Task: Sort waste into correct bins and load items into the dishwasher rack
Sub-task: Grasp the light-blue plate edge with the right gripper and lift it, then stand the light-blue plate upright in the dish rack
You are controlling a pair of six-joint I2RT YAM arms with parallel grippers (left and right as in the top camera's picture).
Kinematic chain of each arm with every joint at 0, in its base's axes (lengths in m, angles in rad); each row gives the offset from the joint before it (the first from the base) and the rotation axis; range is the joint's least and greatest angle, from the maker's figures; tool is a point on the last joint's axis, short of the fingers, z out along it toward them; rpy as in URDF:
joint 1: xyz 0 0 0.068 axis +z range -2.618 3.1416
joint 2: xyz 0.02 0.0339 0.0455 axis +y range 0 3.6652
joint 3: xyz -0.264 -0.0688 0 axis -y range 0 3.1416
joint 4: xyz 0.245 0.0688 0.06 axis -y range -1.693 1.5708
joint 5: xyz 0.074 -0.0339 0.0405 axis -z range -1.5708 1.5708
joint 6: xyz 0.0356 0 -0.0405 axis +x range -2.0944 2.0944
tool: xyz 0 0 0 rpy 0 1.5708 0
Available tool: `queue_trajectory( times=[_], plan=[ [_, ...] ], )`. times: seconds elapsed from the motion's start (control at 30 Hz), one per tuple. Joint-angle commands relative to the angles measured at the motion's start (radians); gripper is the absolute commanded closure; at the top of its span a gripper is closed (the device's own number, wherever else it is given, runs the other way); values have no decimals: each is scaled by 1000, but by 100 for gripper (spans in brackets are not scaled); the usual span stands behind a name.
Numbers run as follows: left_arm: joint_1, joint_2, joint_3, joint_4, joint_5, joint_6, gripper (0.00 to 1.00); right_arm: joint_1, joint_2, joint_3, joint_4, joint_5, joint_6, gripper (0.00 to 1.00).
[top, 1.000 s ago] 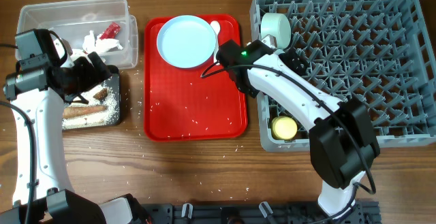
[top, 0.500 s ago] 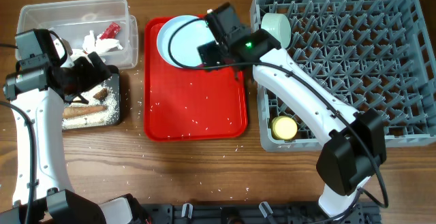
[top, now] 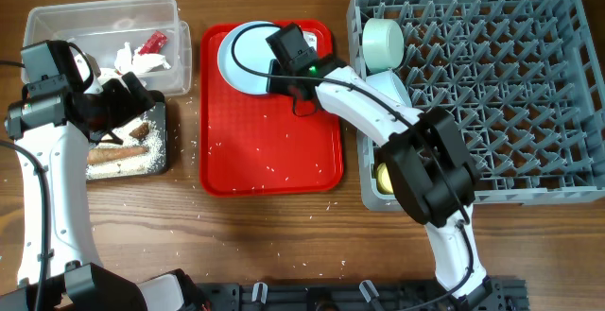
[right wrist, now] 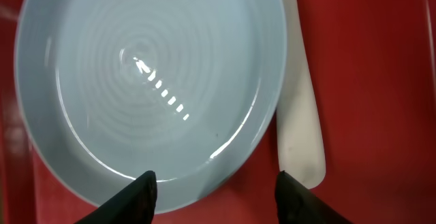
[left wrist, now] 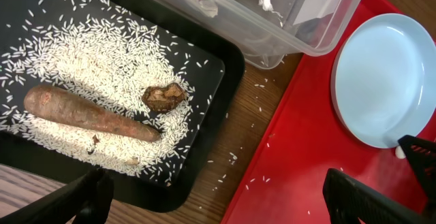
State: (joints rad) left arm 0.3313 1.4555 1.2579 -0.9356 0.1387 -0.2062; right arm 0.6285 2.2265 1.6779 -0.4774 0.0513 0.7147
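Observation:
The pale blue plate [right wrist: 150, 81] lies on the red tray with the white spoon [right wrist: 300, 115] along its right side. My right gripper [right wrist: 218, 197] hovers open just above them, one finger over the plate's rim, the other beside the spoon's end, gripping nothing. From overhead, the right gripper [top: 284, 70] covers the plate's [top: 236, 56] right edge. My left gripper [left wrist: 218, 210] hangs wide open and empty over the black bin's [left wrist: 225, 67] corner. That bin holds rice [left wrist: 88, 47], a carrot [left wrist: 88, 114] and a dark scrap [left wrist: 163, 96]. The clear bin [top: 57, 18] holds paper scraps [top: 137, 60] and the wrapper [top: 153, 41].
The grey dishwasher rack [top: 510, 84] fills the right side, with a mint bowl [top: 383, 42] at its far-left corner and the yellow cup [top: 386, 177] lower down, partly under my right arm. Rice grains dot the red tray [top: 269, 150] and the wood around it.
My right arm has swung left from the rack's edge to above the plate, and its jaws opened wide and then narrowed. The left arm has not moved.

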Motion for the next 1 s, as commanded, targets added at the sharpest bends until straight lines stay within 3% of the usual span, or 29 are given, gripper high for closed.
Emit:
queue_trajectory(
  times=[0.0, 0.1, 0.23, 0.3, 0.43, 0.53, 0.63, 0.7, 0.77, 0.83, 0.97],
  plan=[
    [4, -8, 12, 3, -2, 13, 0, -4, 70, 10, 1, -18, 46, 51],
    [4, -8, 12, 3, -2, 13, 0, -3, 88, 10, -16, -54, 45, 61],
    [4, -8, 12, 3, -2, 13, 0, -10, 89, 10, -126, -93, 44, 96],
    [4, -8, 12, 3, -2, 13, 0, -24, 80, 11, -155, -117, 18, 96],
    [3, -8, 12, 3, -2, 13, 0, -68, -10, 27, -167, -131, -180, 96],
    [4, -8, 12, 3, -2, 13, 0, -103, -201, 31, -187, -106, -327, 96],
    [3, -8, 12, 3, -2, 13, 0, -106, -445, 31, -201, 203, -419, 96],
    [3, -8, 12, 3, -2, 13, 0, -106, -612, 31, -229, 577, -494, 96],
    [3, -8, 12, 3, -2, 13, 0, -117, -671, 31, -238, 830, -609, 96],
    [4, -8, 12, 3, -2, 13, 0, -177, -673, 26, -253, 917, -755, 96],
    [4, -8, 12, 3, -2, 13, 0, -344, -662, -48, -240, 916, -924, 96]
  ],
)
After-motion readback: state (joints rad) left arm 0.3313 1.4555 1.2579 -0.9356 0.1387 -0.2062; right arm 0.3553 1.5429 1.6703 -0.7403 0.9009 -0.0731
